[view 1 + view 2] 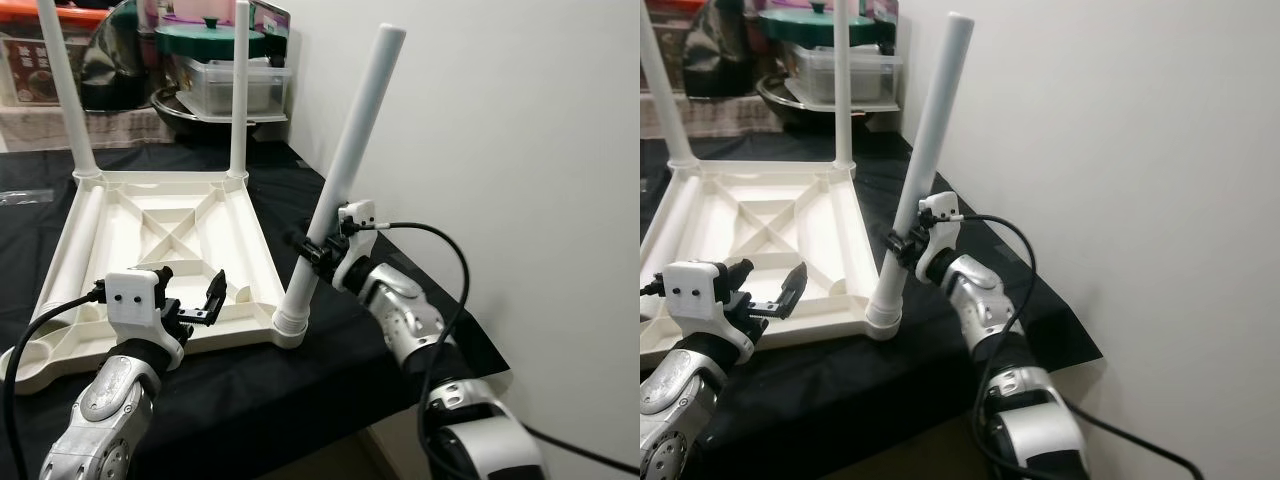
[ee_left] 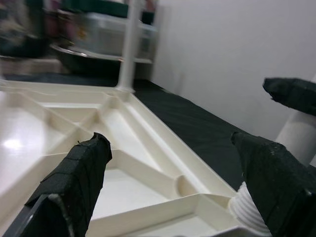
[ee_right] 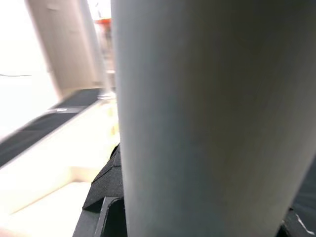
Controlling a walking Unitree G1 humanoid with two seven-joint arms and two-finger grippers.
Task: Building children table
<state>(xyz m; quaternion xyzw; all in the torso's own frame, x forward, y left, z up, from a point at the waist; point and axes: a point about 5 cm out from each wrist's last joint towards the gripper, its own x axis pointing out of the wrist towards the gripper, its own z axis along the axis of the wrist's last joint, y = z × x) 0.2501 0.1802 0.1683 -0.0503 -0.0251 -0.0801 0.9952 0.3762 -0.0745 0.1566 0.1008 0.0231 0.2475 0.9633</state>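
Lying upside down on a black cloth [image 1: 330, 390], a cream tabletop [image 1: 110, 250] is shown with its ribbed underside facing up. Two white legs are seen standing upright in the far corners: the far left leg [image 1: 66, 90] and the far right leg [image 1: 239, 95]. A third white leg [image 1: 345, 165] is seated at the near right corner of the tabletop, its ribbed foot [image 1: 289, 322] resting at the corner socket, and the leg is tilted away from the tabletop toward the white wall [image 1: 520, 150].

The right gripper [image 1: 318, 250] is clamped around the third white leg at roughly a third of the way up from its foot, with the black fingers closed on either side of the tube. In the right wrist view the tube [image 3: 197, 118] is seen pressed close against the camera.

The left gripper [image 1: 195, 300] is held above the near edge of the tabletop, just left of the tilted leg, with its fingers [image 2: 74, 182] spread apart and nothing between them. In the left wrist view the ribbed foot [image 2: 247, 210] is visible beside one finger.

Behind the cloth, containers and a green lid [image 1: 210, 40] are stacked against the wall.
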